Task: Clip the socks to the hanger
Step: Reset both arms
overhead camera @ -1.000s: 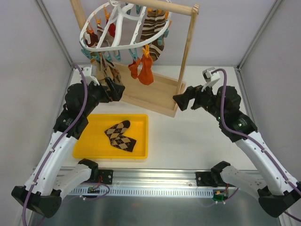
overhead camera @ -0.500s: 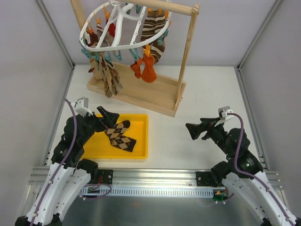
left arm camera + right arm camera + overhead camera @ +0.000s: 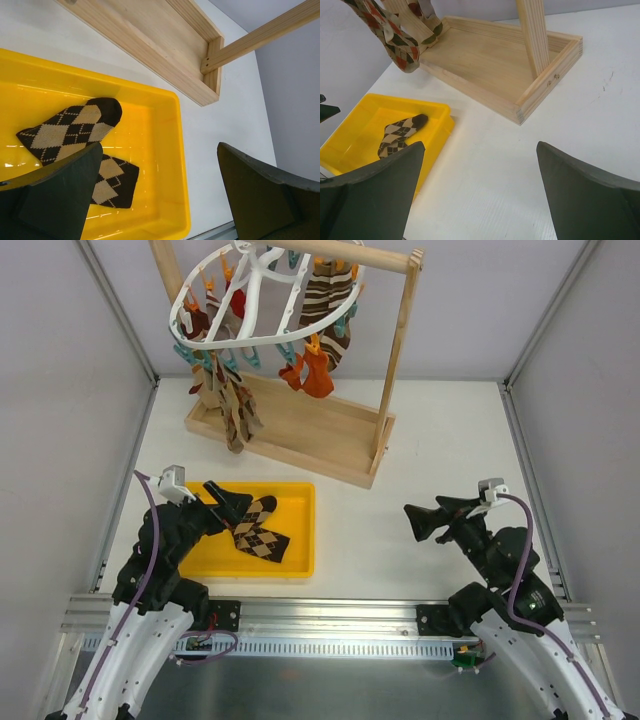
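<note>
Arms backed off, most socks are up

Most socks (image 3: 312, 376) hang pegged on the hanger (image 3: 181, 310), but one still lies in the yellow tray. The left gripper (image 3: 228, 502) and right gripper (image 3: 416, 522) have dropped back low, jaws spread and empty, but it isn't done yet.

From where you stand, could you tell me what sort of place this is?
Probably a robot test cell, not a home: aluminium-framed white walls, a slotted mounting rail, and a peg hanger.
</note>
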`<state>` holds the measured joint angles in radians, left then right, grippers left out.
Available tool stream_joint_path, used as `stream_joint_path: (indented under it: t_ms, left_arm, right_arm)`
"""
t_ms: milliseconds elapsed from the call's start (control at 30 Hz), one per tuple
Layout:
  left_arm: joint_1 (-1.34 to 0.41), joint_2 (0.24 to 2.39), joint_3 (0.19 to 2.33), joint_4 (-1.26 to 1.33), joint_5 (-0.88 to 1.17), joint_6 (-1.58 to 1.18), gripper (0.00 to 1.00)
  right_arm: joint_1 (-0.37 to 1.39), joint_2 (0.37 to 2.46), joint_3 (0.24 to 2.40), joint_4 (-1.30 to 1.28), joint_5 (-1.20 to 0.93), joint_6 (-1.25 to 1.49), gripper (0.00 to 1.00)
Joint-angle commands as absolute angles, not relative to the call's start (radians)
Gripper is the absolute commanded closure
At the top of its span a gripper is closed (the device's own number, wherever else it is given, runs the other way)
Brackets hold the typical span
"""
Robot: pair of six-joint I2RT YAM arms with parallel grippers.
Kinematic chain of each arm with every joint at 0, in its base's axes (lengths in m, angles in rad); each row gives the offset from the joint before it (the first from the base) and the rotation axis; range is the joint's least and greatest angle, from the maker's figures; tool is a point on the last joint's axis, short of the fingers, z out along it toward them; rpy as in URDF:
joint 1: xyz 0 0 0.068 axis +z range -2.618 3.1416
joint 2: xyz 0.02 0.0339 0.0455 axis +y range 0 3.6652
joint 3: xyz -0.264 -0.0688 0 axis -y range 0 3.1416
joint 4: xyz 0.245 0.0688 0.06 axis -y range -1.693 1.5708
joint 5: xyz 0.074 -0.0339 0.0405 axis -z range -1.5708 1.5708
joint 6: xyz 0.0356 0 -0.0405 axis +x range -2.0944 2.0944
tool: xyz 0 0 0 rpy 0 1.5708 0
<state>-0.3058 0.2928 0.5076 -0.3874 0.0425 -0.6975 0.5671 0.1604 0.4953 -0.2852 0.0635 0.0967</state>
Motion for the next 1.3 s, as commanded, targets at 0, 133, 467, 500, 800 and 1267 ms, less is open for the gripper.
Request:
stream_joint_path:
  t_ms: [0, 133, 467, 500, 800, 1267]
  left_arm:
    - [-0.299, 0.288, 0.497, -0.365, 0.032, -0.721, 0.01]
    - [-0.299, 0.296, 0.491, -0.365, 0.012, -0.730, 0.01]
    - [-0.299, 0.296, 0.482, -0.367, 0.003, -0.749, 0.01]
    - [-0.301, 0.299, 0.479, -0.365, 0.003, -0.749, 0.01]
    - [-0.299, 0.281, 0.457, -0.365, -0.026, -0.758, 0.01]
    - [-0.299, 0.279, 0.459, -0.365, -0.020, -0.761, 0.01]
  right_arm:
    - [0.571, 0.184, 0.517, -0.267, 0.068, 0.109, 0.00]
    - [0.571, 0.179, 0.512, -0.265, 0.071, 0.107, 0.00]
    - [0.571, 0.173, 0.502, -0.275, 0.078, 0.109, 0.00]
    - [0.571, 0.173, 0.502, -0.276, 0.077, 0.109, 0.00]
    - [0.572, 0.155, 0.500, -0.296, 0.081, 0.110, 0.00]
    - [0.571, 0.147, 0.503, -0.307, 0.080, 0.113, 0.00]
